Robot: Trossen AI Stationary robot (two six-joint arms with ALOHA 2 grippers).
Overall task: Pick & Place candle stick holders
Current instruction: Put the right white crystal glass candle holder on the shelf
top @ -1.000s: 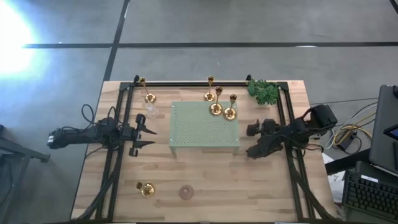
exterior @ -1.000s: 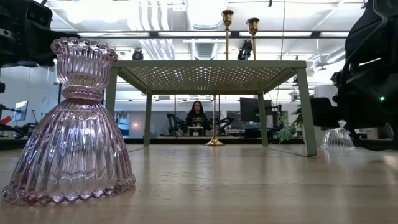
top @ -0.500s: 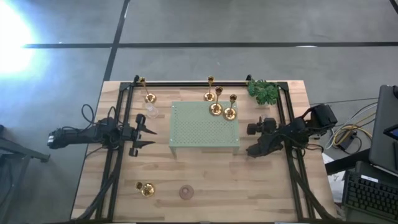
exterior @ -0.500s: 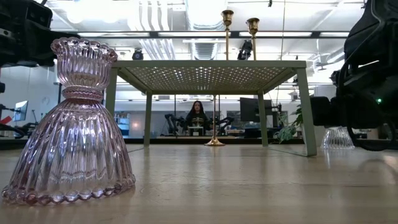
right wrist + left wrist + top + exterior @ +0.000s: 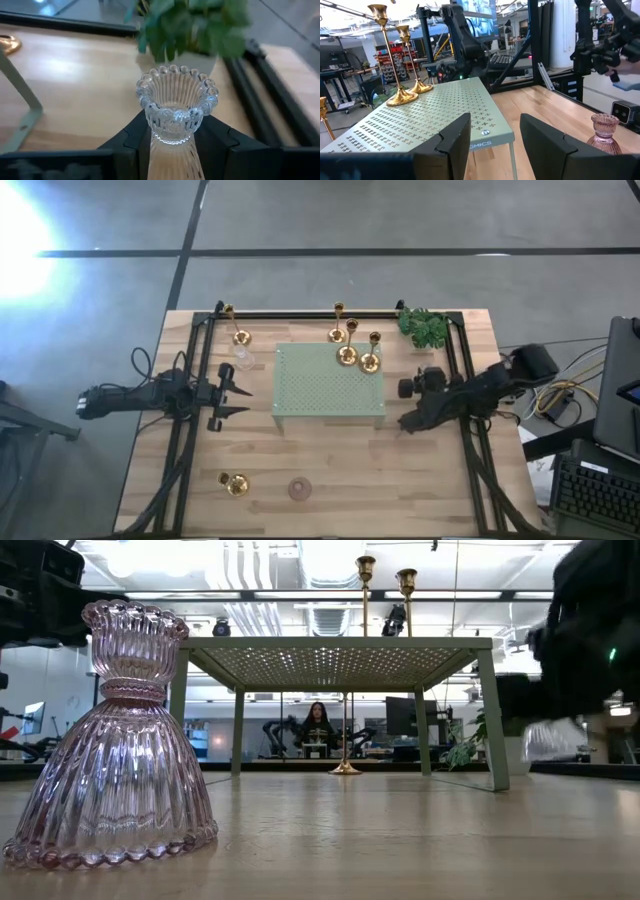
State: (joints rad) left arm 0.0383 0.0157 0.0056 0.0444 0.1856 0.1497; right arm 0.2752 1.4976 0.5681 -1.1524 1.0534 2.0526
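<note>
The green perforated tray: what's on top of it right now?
Two gold holders stand on the tray at its far right corner, seen too in the left wrist view. The rest of its top is bare. A third gold one stands on the table just behind it.

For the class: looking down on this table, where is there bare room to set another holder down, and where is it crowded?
Free: most of the green tray, all but its far right corner; the bare wood between the tray's near edge and the pink glass holder. Crowded: the tray's far right corner, where brass holders cluster, and right of the tray, where the right gripper holds a clear glass holder.
</note>
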